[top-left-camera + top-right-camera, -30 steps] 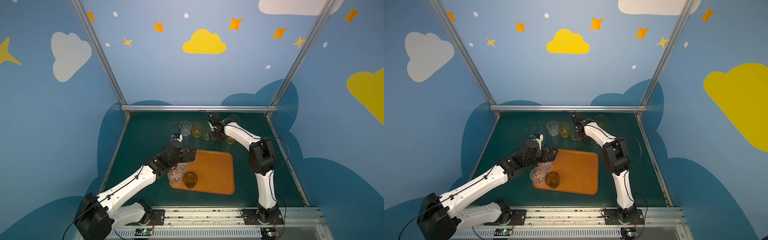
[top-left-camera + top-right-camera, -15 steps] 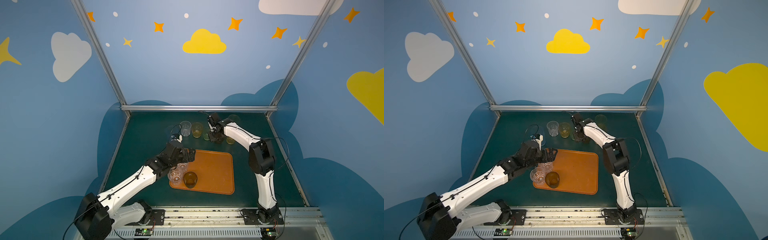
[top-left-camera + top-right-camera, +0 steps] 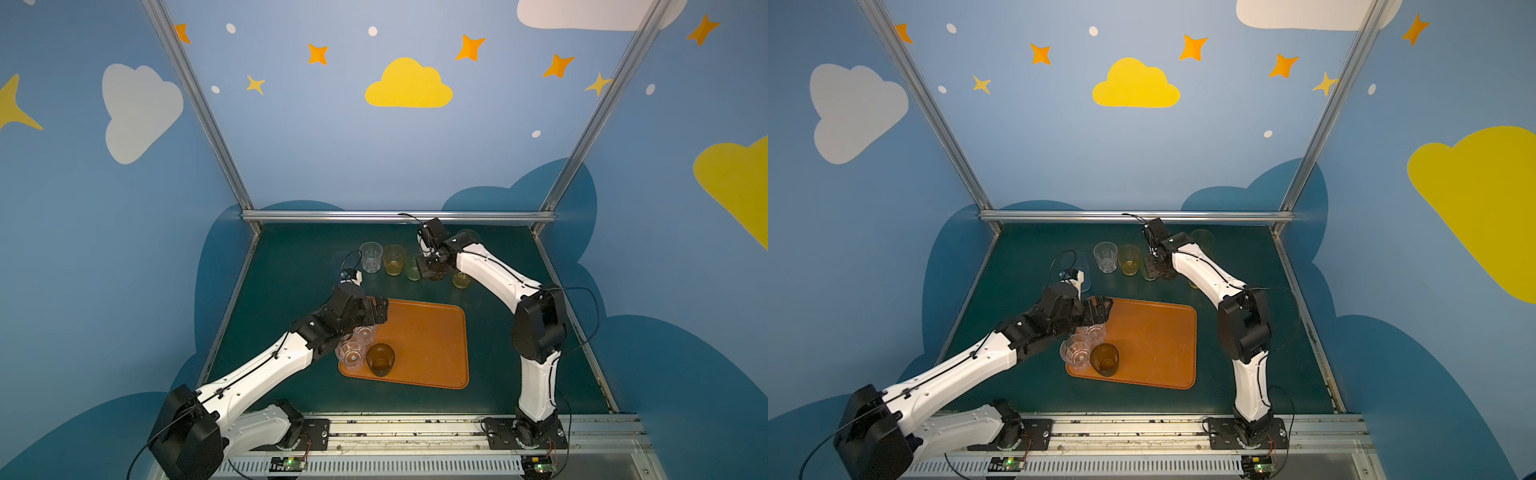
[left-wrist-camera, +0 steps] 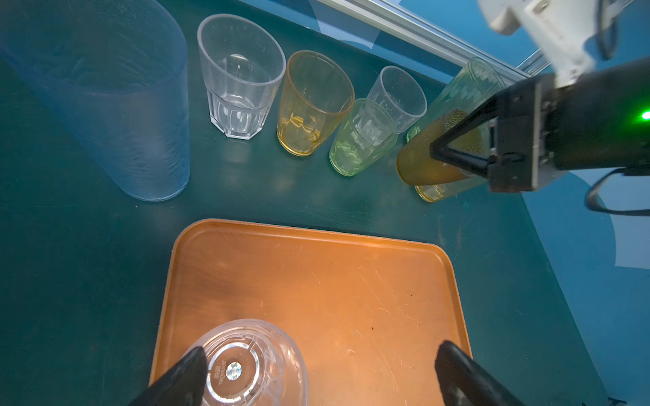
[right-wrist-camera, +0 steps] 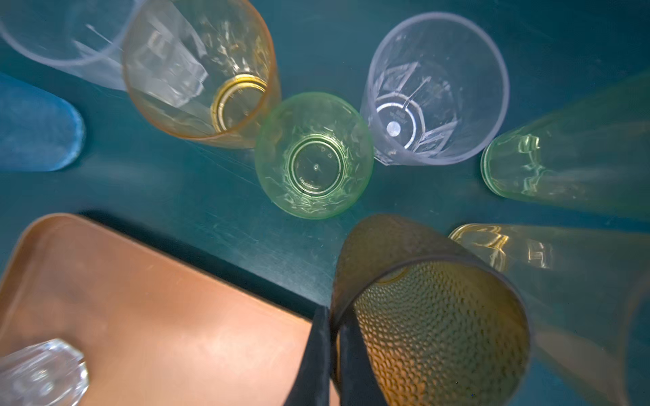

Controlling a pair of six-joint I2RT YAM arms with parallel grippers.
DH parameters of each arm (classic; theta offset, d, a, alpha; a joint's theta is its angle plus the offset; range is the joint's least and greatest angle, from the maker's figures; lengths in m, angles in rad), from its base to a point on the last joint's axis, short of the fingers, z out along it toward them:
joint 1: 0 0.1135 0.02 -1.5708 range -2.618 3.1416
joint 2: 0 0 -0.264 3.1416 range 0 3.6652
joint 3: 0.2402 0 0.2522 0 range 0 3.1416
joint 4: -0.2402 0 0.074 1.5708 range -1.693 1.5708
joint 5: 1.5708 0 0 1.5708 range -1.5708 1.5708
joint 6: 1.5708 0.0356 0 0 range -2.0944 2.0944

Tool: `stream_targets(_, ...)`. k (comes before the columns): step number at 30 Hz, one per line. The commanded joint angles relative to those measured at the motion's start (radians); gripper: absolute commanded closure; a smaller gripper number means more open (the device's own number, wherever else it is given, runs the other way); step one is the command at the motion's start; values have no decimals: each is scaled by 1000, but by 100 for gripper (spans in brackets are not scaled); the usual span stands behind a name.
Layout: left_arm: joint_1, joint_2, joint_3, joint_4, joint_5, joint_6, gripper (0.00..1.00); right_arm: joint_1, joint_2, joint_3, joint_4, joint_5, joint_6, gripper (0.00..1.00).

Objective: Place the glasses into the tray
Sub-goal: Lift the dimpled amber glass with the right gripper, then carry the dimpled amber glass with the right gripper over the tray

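The orange-brown tray (image 3: 428,345) (image 4: 316,281) lies in the middle of the table. In its near-left corner stand two clear faceted glasses (image 3: 352,353) (image 3: 365,332) and a dark brown one (image 3: 380,359). My left gripper (image 3: 380,309) (image 4: 320,351) hangs open over the tray's far-left part, with a clear glass (image 4: 246,362) just inside one finger. My right gripper (image 3: 432,272) (image 5: 332,313) is shut on the rim of a dimpled brown glass (image 5: 432,316) (image 4: 418,161), held tilted behind the tray's far edge.
A row of glasses stands behind the tray: a tall frosted bluish one (image 4: 105,98), a clear faceted one (image 3: 370,257), an amber one (image 3: 394,259), a small green one (image 5: 313,154), a small clear one (image 5: 436,95), a tall green one and a yellow one (image 3: 461,280) (image 4: 467,88).
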State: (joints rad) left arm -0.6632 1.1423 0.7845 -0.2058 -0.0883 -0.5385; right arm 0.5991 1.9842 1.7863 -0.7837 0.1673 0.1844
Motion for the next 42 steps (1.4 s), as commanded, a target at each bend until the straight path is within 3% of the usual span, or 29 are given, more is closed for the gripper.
stream_targets(1,5,-14,-15,19,-18,-3,0,12,-66,-18,-16,-51,23,100)
stream_targets(9,6,6,-2,6,-6,6,0,37,-200,-88,-4,-56,57,100)
stream_targets(23,11,-24,-35,9,-125,7,0,47,-458,-327,88,-281,225,100)
stream_targets(33,16,-59,-110,108,17,14,0,81,-484,-389,86,-381,295,100)
stream_targets(42,14,-100,-163,169,58,88,0,128,-469,-452,114,-400,372,100)
